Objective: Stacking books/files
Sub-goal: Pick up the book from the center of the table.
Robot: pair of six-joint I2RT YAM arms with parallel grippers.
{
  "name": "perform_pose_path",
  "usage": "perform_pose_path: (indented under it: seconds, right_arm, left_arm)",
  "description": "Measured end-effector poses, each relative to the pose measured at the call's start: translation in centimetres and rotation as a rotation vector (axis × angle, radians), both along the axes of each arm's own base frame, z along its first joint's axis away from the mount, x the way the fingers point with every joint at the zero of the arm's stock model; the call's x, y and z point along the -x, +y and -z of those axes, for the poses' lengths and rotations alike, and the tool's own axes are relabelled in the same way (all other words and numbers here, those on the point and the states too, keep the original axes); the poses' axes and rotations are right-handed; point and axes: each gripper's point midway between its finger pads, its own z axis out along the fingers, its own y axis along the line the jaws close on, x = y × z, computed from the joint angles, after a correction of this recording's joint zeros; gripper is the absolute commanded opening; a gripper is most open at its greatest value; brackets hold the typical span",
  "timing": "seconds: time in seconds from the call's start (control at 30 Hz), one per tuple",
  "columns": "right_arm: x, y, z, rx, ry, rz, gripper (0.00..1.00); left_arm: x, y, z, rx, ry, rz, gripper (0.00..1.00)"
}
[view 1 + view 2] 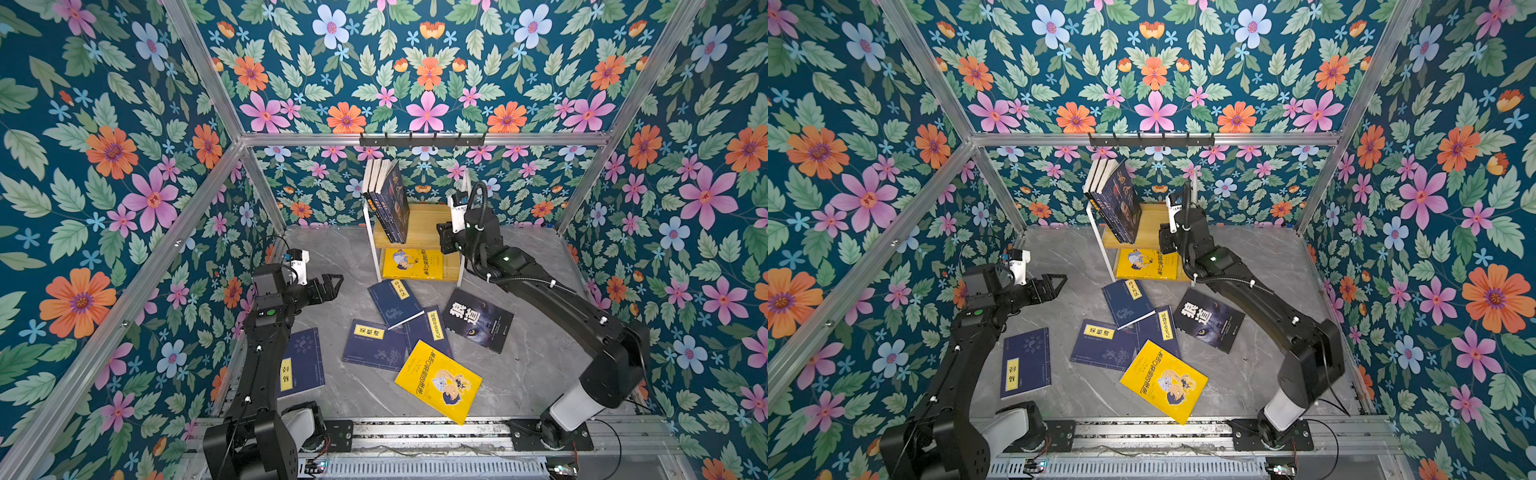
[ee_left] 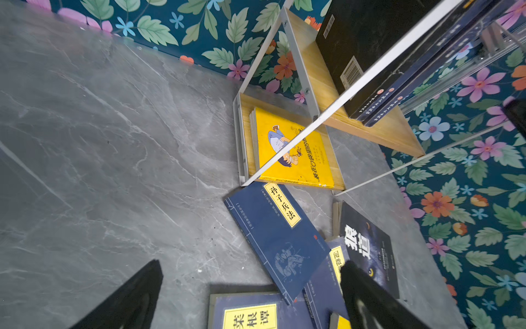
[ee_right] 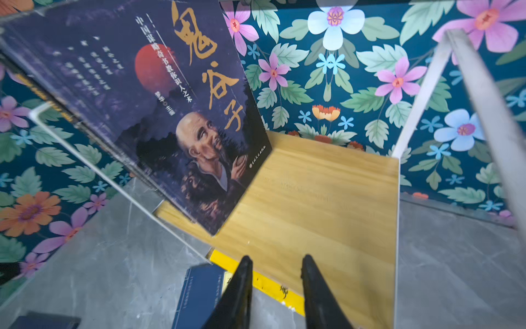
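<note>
Two grippers are standing with jaws apart, neither holding anything. The right gripper (image 3: 276,257) is hovering at the front edge of the shelf (image 3: 327,199), at twelve o'clock on the table (image 1: 532,365). The bearded-man book (image 3: 185,114) is leaning with others at the nine o'clock end of the upper board, clear of the fingers. The left gripper (image 2: 252,263) is hanging over bare table near nine o'clock. Six loose paperbacks (image 1: 374,345) are lying flat from centre toward six o'clock, some overlapping. They are looking thin, light, floppy and probably slick. The top navy book (image 1: 392,301), overlapping its neighbour, is offering a raised edge, likely the easiest hold.
</note>
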Motion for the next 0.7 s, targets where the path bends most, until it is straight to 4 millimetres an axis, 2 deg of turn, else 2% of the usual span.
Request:
perform_pose_path:
  seconds: [0.1,0.23,0.37,0.43,0.57,0.7]
  right_arm:
    - [2.7,-0.2,1.3,-0.065,0.048,-0.013,0.46]
    - [6.1,0.2,4.2,-0.147,0.129,-0.036,0.52]
    - [8.3,1.1,8.4,-0.232,0.239,-0.043,0.56]
    - [9.0,1.5,10.5,-0.273,0.285,-0.039,0.58]
    - [9.7,2.5,14.6,-0.355,0.393,-0.031,0.61]
    - [9.9,2.9,17.1,-0.446,0.454,0.005,0.61]
  left_arm:
    - [-0.3,-0.3,0.3,0.039,0.017,0.003,0.98]
    - [-1.1,-0.5,1.1,0.07,0.044,0.008,0.97]
    - [-2.6,-0.5,1.6,0.086,0.075,0.015,0.99]
    - [-3.5,-0.5,2.4,0.116,0.1,0.008,0.98]
    - [-4.7,-0.5,6.3,0.227,0.236,-0.046,0.97]
    - [-6.1,-0.8,8.5,0.265,0.304,-0.056,0.97]
